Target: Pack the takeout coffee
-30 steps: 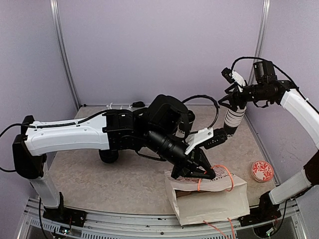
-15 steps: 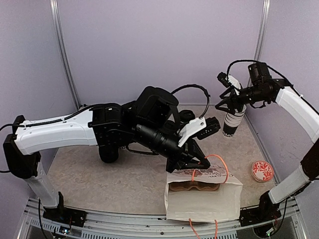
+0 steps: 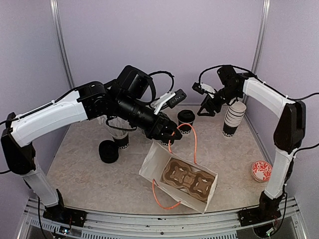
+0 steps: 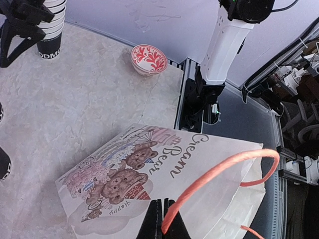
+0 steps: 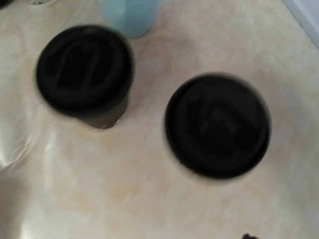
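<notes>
My left gripper (image 3: 168,135) is shut on the orange handle (image 3: 193,142) of a white paper bag (image 3: 153,167) and holds it up tilted, mouth open. A brown cardboard cup carrier (image 3: 187,178) lies inside. In the left wrist view the jaws (image 4: 163,226) pinch the handle (image 4: 219,169) above the printed bag (image 4: 149,164). One lidded black cup (image 3: 186,121) stands behind the bag, a stack of black lids at the left. My right gripper (image 3: 207,107) hovers just right of the nearer cup. The right wrist view shows two black lids (image 5: 217,124) (image 5: 84,67); its fingers are hidden.
A stack of black-and-white cups (image 3: 232,119) stands at the right, also in the left wrist view (image 4: 50,30). A red patterned bowl (image 3: 262,170) sits near the right edge. A light blue mug (image 5: 130,15) stands beyond the lids. Another black cup (image 3: 121,139) sits under the left arm.
My left gripper rose and pulled back to the left with the handle, tilting the bag and dragging it along. My right arm swung left from the cup stack toward the lidded cup.
</notes>
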You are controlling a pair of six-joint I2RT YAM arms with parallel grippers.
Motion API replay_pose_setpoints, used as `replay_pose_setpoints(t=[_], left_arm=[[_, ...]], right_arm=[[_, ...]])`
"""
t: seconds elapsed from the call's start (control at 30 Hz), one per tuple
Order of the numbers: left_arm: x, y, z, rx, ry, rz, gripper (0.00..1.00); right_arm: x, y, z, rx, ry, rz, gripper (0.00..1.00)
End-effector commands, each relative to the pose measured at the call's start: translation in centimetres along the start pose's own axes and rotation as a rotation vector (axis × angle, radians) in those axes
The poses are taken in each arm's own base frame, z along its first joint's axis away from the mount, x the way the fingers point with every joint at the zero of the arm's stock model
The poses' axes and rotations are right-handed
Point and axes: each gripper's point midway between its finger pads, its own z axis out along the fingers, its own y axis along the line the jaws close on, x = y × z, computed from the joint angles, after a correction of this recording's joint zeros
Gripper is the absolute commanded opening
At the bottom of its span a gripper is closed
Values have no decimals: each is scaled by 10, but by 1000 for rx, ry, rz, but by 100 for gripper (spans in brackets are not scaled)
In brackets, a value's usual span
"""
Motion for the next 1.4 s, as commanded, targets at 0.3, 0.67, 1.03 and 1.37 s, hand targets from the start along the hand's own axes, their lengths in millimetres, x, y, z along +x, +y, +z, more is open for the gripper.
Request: replay_pose_setpoints(t=[0.3,0.67,1.03,1.37], left_arm=[[-2,-10,-8,70,49,-23,0],[-4,-11,-12,62,28,-19,0],[-11,-12,-14,55,7,-9,0],[-12,-16,-15,53,-4,1,0]], right_arm=[[-28,-31,75,-21,36,4,78],[-17,-35,107,-8,71,45,78],[-6,-30,115,-32,101,78,64],[-4,-27,106,-16,108,84,69]])
